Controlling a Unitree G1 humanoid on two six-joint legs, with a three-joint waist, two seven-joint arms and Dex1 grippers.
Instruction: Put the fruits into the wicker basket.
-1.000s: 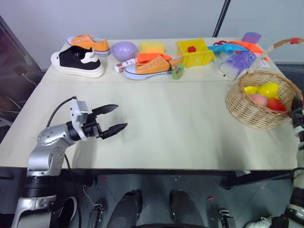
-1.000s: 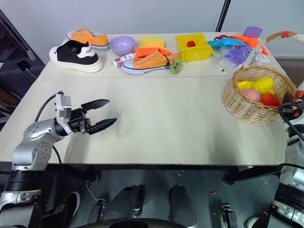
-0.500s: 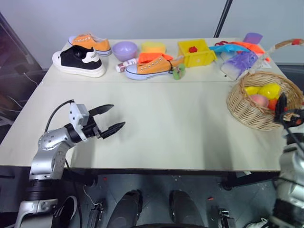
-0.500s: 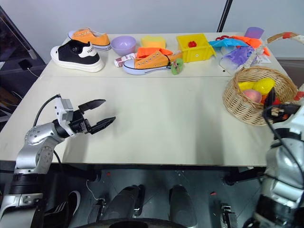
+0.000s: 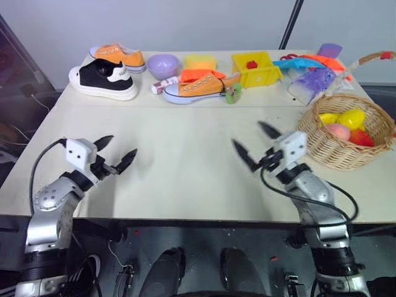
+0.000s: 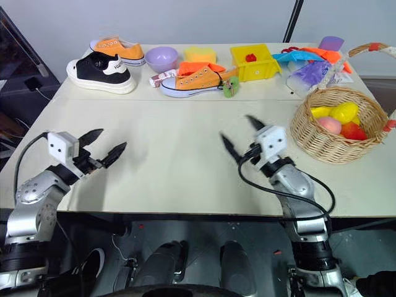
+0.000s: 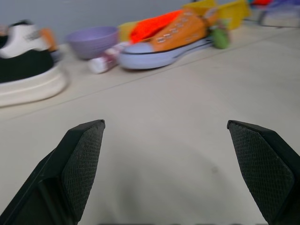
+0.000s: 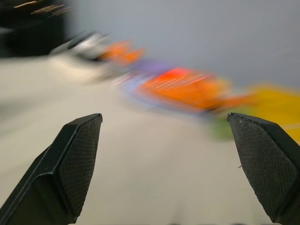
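Left pincer (image 5: pixel 117 159) hangs over the near left of the bench (image 5: pixel 185 142), jaws wide apart, nothing in them. Back left: black shoe (image 5: pixel 102 80), orange sneaker (image 5: pixel 117 57) behind it, purple bowl (image 5: pixel 163 64). Second orange sneaker (image 5: pixel 198 86) sits mid-back with a small green thing (image 5: pixel 232 94) at its heel, then a yellow sponge (image 5: pixel 199 61) and the yellow bin (image 5: pixel 255 68).

Right pincer (image 5: pixel 253 143) is mid-bench, well above bare surface, jaws spread, empty, pointing toward the back clutter. Its wrist view has only bare bench between the fingers.

Far right: basket (image 5: pixel 346 133) near the bench's right edge, just to the right of the right pincer. Inside: yellow lemon (image 5: pixel 351 117), pink peach (image 5: pixel 337 130), a red piece (image 5: pixel 361 137), another yellow piece (image 5: pixel 327 117). No loose fruit spotted on the open bench; looks like the task is about done. The red bit (image 5: pixel 250 64) in the bin is too small to tell if it's a fruit.

Risks:
- The right arm's cable (image 5: pixel 309 185) loops loose near the basket; a swing back that way could snag the rim and drag the basket toward the edge.
- If either arm reaches for the bin, the sneaker and green thing sit in the path and may get shoved.
- Open fingers dropping close to the surface could scrape the bench on a fast sweep.
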